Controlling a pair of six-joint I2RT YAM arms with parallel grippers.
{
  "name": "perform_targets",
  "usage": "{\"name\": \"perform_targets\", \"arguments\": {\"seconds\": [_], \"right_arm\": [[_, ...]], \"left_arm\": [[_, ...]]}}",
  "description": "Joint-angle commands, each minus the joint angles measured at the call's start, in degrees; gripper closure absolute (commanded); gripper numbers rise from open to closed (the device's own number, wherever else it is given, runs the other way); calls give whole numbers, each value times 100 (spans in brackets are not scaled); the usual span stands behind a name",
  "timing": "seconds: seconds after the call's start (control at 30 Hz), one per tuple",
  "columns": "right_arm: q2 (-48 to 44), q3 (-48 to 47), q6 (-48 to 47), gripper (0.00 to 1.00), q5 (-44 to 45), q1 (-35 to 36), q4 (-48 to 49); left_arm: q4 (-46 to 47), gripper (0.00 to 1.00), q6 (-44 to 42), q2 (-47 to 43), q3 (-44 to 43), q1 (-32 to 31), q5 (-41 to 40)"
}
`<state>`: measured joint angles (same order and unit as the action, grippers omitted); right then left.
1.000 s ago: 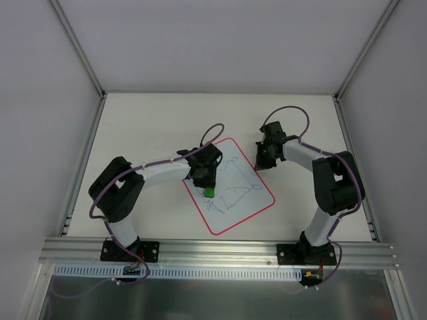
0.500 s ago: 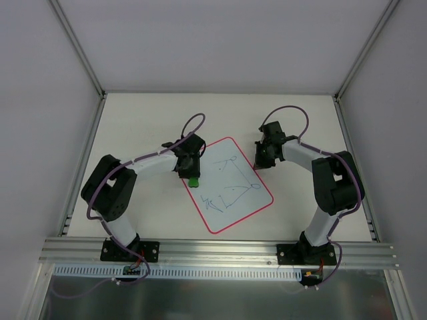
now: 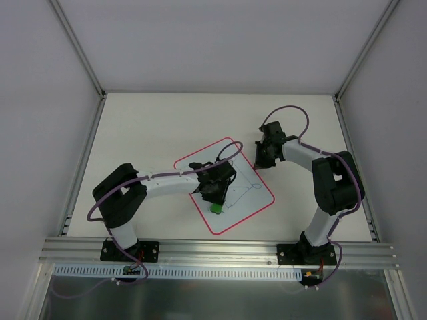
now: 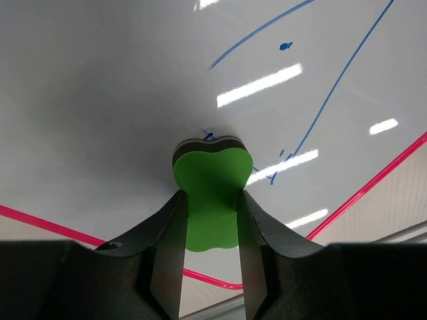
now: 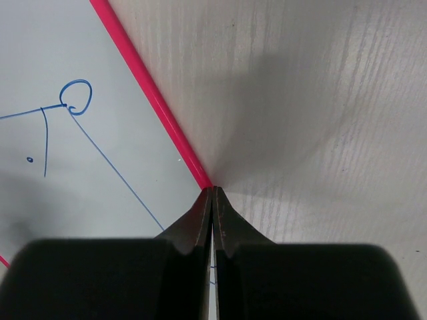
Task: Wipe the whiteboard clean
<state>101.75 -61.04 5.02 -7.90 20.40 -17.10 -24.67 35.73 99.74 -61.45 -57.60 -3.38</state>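
Sweeping from the whiteboard's (image 3: pixel 257 200) 10 o'clock edge toward 6 o'clock, the left gripper (image 3: pixel 215 202), clamped partway on the green eraser (image 3: pixel 217 208), is wiping that side; blue lines (image 3: pixel 248 187) remain toward 3 o'clock. Mid-table, the right gripper (image 3: pixel 260 165), fully closed and empty, pins the board's 2 o'clock edge.

So the left end effector (image 4: pixel 211 200) has the green eraser (image 4: pixel 212 170) pinched between its two dark fingers (image 4: pixel 168 257), dark felt side pressed flat on the whiteboard (image 4: pixel 100 100). A few thin blue lines (image 4: pixel 340 80) and a blue dot (image 4: pixel 285 47) sit just past it, ceiling lights glare off the surface, and the red border (image 4: pixel 373 183) cuts across bottom right with the table (image 4: pixel 393 207) beyond
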Motion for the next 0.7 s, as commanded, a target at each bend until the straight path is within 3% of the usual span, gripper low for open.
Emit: {"name": "perform_targets", "arguments": {"seconds": [0.0, 0.23, 0.3, 0.43, 0.67], "right_arm": [[239, 197, 26, 100, 298, -10, 32], [239, 197, 43, 100, 307, -1, 23], [231, 197, 43, 100, 307, -1, 14], [239, 180, 43, 100, 324, -10, 32], [266, 153, 26, 100, 342, -10, 49]], "left_arm": [[-829, 100, 277, 397, 554, 248, 373], [-1031, 100, -39, -183, 872, 1364, -356], [-1145, 100, -118, -280, 819, 1401, -540], [-1242, 100, -136, -201, 775, 1156, -444], [-1269, 100, 189, 492, 284, 5, 64]]}}
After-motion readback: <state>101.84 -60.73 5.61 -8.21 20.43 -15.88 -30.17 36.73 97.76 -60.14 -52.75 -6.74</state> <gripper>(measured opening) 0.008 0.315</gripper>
